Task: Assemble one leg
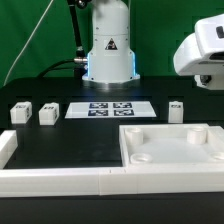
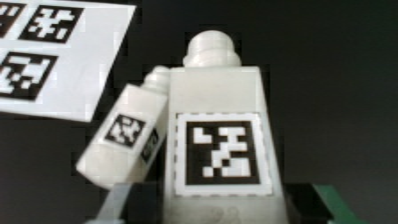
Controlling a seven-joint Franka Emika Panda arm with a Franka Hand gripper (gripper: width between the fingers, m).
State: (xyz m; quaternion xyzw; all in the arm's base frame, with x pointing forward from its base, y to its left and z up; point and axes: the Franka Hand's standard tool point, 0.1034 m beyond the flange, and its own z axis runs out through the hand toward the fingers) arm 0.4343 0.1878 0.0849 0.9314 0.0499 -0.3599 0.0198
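My gripper (image 2: pixel 222 207) is shut on a leg (image 2: pixel 222 120), a white post with a round peg on its end and a black-and-white tag. Its fingers (image 2: pixel 125 195) sit on either side of the leg's base. In the exterior view the gripper's white hand (image 1: pixel 205 60) hangs high at the right and the held leg is partly hidden. A second leg (image 2: pixel 125 128) lies on the table below, beside the held one; it also shows in the exterior view (image 1: pixel 177 110). Two more legs (image 1: pixel 20 112) (image 1: pixel 48 115) lie at the exterior view's left.
The marker board (image 1: pixel 110 109) lies in front of the robot base (image 1: pixel 108 50) and shows in the wrist view (image 2: pixel 45 50). The large white tray-like part (image 1: pixel 205 135) with round sockets lies front right. A white rail (image 1: pixel 60 181) runs along the front.
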